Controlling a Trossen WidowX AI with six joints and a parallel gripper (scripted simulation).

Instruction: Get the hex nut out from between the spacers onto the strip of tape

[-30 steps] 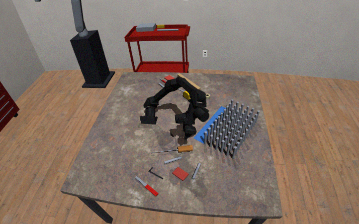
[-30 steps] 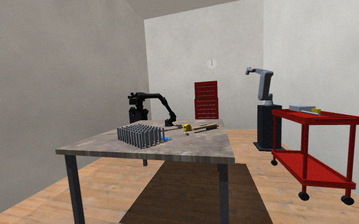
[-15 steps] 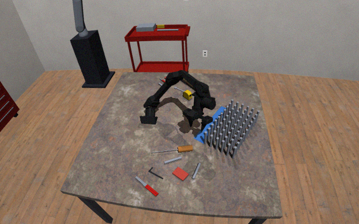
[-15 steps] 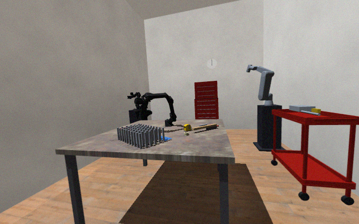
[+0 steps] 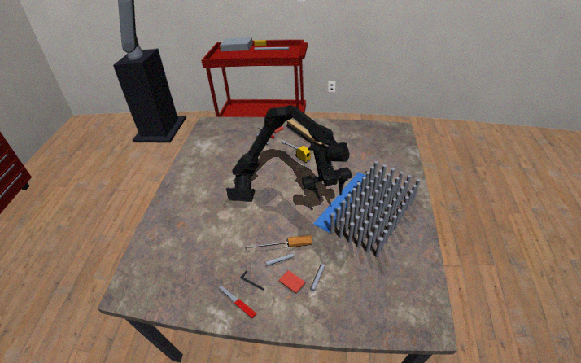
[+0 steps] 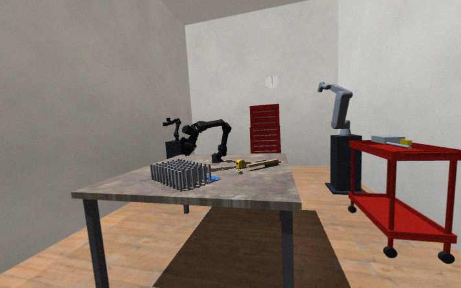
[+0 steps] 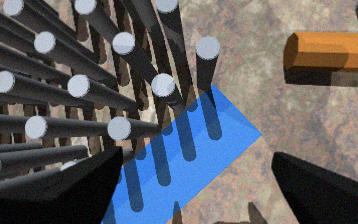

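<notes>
The grid of grey standing spacers stands at the table's right, also seen in the exterior view and at the left of the wrist view. The blue tape strip lies along their left side and runs diagonally through the wrist view. I cannot see the hex nut; the spacers hide it. The hook pick lies on the table, its orange-brown handle in the upper right of the wrist view. My gripper hovers over the strip's near end, open and empty.
A yellow tape measure and a wooden bar lie behind the arm. Two loose spacers, a red block, an allen key and a red-handled tool lie near the front edge.
</notes>
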